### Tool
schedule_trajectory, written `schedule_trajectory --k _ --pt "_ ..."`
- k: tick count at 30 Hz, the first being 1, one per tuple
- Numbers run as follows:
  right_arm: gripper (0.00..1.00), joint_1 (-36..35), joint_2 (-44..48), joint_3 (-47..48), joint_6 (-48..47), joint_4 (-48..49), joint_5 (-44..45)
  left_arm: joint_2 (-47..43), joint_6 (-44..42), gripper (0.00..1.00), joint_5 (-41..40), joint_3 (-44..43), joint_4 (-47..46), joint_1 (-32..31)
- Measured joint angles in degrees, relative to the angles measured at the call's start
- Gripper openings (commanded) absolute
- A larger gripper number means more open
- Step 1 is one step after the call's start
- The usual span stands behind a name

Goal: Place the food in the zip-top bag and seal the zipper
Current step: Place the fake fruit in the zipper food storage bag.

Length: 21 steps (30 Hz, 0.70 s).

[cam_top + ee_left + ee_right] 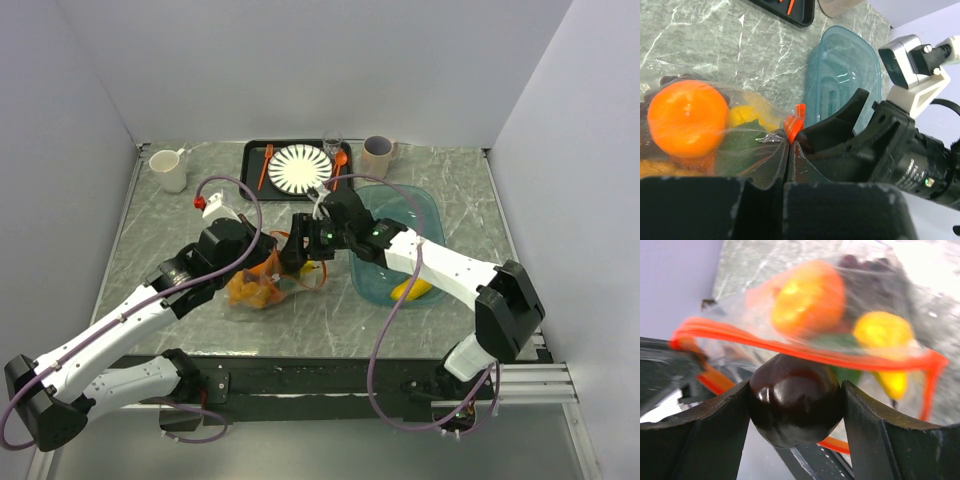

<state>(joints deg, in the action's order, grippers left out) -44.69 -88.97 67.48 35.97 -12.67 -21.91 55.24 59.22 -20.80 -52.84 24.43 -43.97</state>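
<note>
You're pinching bag [250, 290] w/ L gripper [789, 150], jaws together on its plastic by zipper [792, 125]. R gripper [795, 390] is clamping purple piece [790, 412] at bag mouth. Bag is held up over mid-table, at 9 o'clock of tub [430, 205], orange [687, 117] + yellow pcs [747, 112] inside.

zip-top bag [747, 150]: cut off at left edge, left wrist view | food [807, 297]: blurred, right wrist view

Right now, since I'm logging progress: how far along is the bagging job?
Done: the orange, a yellow piece and a green piece are inside the zip-top bag. In hand: the left gripper pinches the bag's edge; the right gripper holds a dark purple piece at its mouth. Left: yellow food in the teal tub, then sealing the open zipper.
</note>
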Motion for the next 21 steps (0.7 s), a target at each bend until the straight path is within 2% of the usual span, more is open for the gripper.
schedule_trajectory --k 5,13,21 --pt "0.56 -1.86 -0.92 1.46 -0.07 0.46 -2.16 -0.11 0.02 0.01 -0.02 -0.24 -0.2 0.0" --pt "0.56 -4.39 -4.15 3.78 0.0 0.5 -3.28 -3.45 0.07 0.01 -0.74 -0.2 0.87 0.0" --pt "0.58 -4.68 -2.36 3.89 2.19 0.68 6.97 -5.33 0.28 0.01 -1.62 -0.2 1.84 0.0"
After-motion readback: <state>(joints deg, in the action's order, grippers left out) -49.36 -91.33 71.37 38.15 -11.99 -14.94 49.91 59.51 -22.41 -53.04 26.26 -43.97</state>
